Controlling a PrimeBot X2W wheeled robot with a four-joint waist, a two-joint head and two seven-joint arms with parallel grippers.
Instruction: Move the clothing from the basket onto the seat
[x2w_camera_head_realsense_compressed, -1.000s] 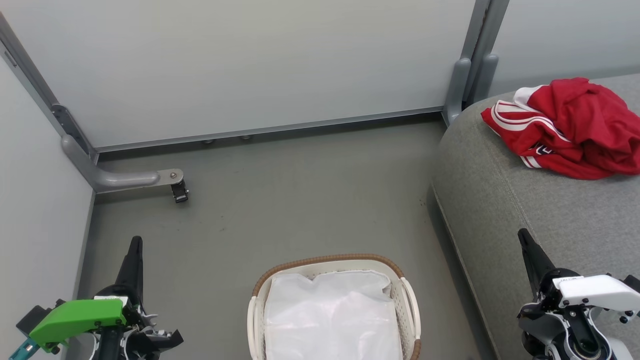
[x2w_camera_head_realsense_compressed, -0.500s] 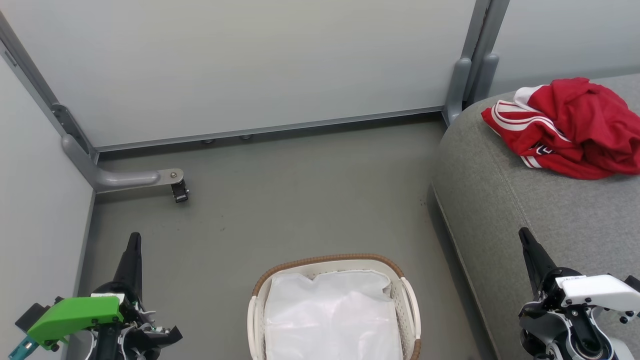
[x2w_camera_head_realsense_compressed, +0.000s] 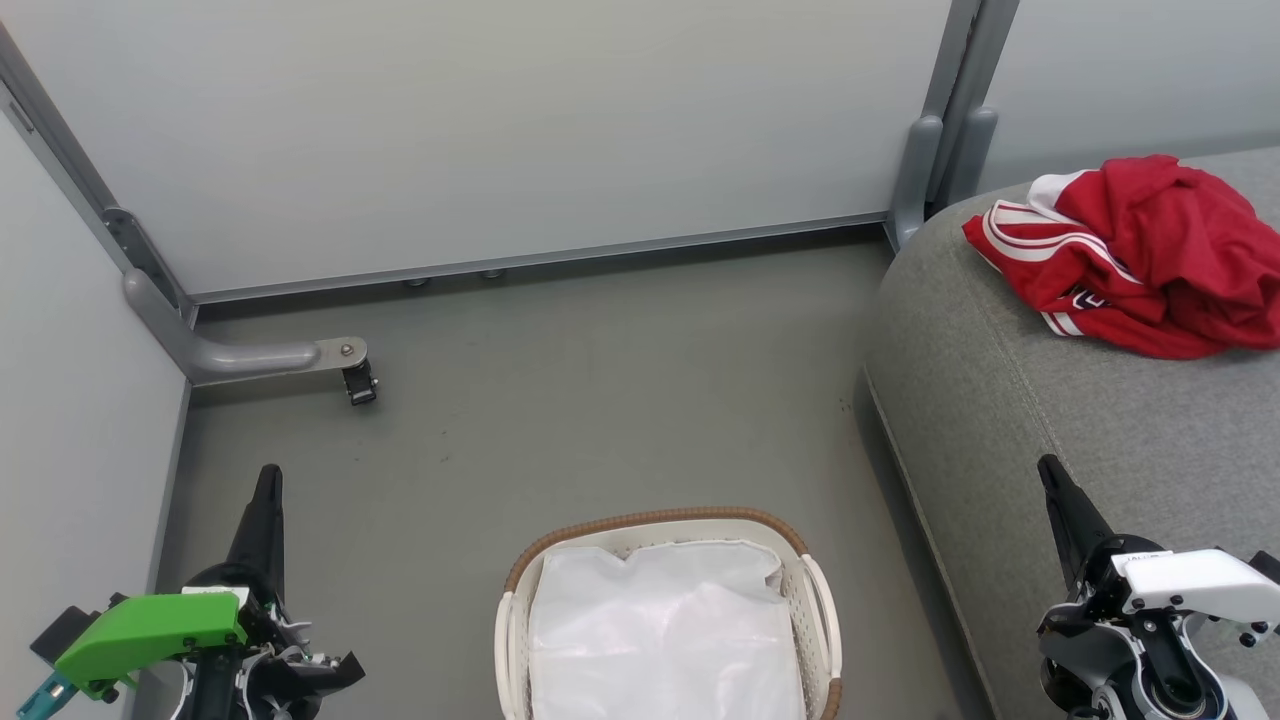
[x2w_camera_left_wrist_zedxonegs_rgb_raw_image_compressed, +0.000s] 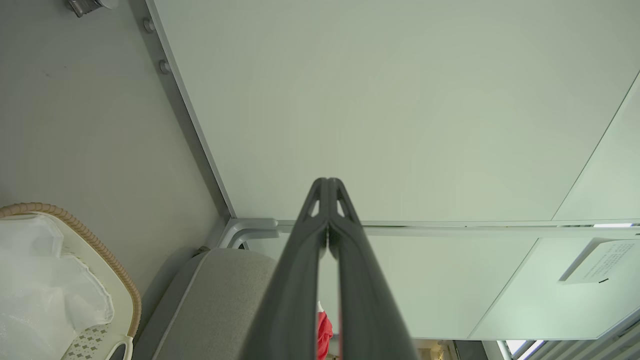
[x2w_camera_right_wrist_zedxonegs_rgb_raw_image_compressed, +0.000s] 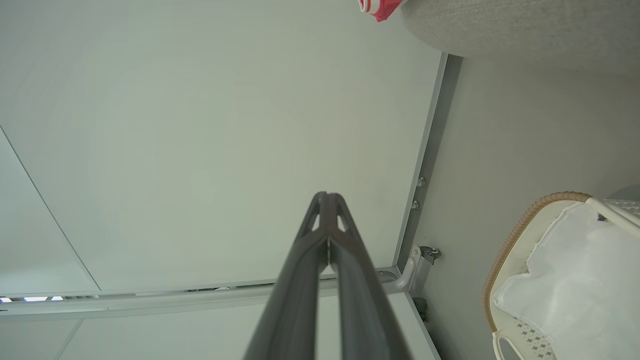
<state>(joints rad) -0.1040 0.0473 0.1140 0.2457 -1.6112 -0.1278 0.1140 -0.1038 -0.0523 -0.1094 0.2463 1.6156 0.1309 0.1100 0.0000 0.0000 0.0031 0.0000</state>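
Left hand (x2w_camera_head_realsense_compressed: 268, 485) pinched fully closed, fingers pressed together, nothing in it, tip aimed at wall panel (x2w_camera_head_realsense_compressed: 500, 130) over floor (x2w_camera_head_realsense_compressed: 600, 400). Right hand (x2w_camera_head_realsense_compressed: 1048, 475) same deal: closed tight, empty, sitting right by rounded edge of grey seat (x2w_camera_head_realsense_compressed: 1100, 430). Between both hands, closer in than fingertips, basket (x2w_camera_head_realsense_compressed: 650, 519) on floor with just white liner sheet (x2w_camera_head_realsense_compressed: 665, 630) inside. Red-and-white clothing (x2w_camera_head_realsense_compressed: 1150, 250) heaped on seat, well ahead of right hand and slightly to its right, far off to right of left hand.
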